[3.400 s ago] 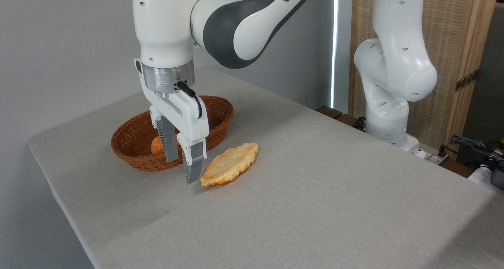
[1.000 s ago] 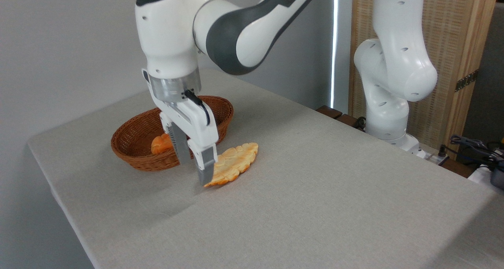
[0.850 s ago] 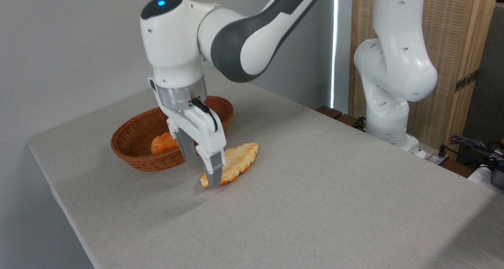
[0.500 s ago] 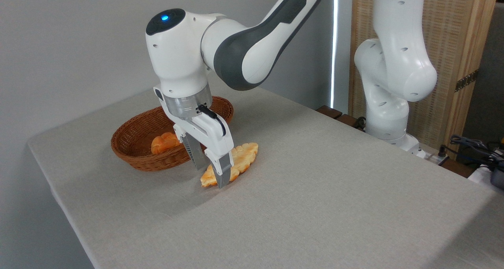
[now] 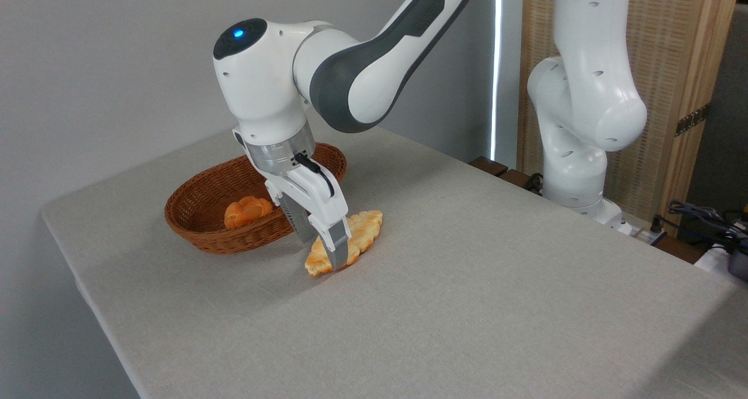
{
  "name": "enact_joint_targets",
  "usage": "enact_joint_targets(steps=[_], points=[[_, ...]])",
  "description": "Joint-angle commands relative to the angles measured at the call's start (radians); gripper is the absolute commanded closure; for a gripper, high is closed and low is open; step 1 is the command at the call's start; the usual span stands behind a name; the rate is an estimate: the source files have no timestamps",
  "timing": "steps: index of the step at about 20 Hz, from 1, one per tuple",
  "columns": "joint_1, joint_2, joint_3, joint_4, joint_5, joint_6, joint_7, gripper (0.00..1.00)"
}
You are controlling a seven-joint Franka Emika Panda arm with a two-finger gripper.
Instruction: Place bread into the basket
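We're holding the claw open at the bread [image 5: 356,235], still on the table [image 5: 467,305], basket [image 5: 198,218] behind-left. Claw's near one end, so a grip there would probably risk pivoting or slipping out mid-lift.

Golden bread [image 5: 363,231] beside wicker basket [image 5: 198,206]

Probably a robotics lab, cloth-covered table [image 5: 467,282], bare grey wall [image 5: 105,66], loose cables [image 5: 701,215]

White arm [image 5: 274,89], dark-grey joint covers
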Motion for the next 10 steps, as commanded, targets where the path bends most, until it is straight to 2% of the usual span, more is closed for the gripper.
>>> enact_joint_targets(steps=[1, 4, 6, 10], points=[[-0.007, -0.018, 0.008, -0.010, 0.002, -0.043, 0.005, 0.00], [-0.005, -0.018, 0.008, -0.010, 0.004, -0.045, 0.005, 0.00], [-0.005, -0.018, 0.008, -0.012, 0.039, -0.046, 0.005, 0.00], [0.001, -0.018, 0.009, -0.012, 0.047, -0.046, 0.006, 0.00]])
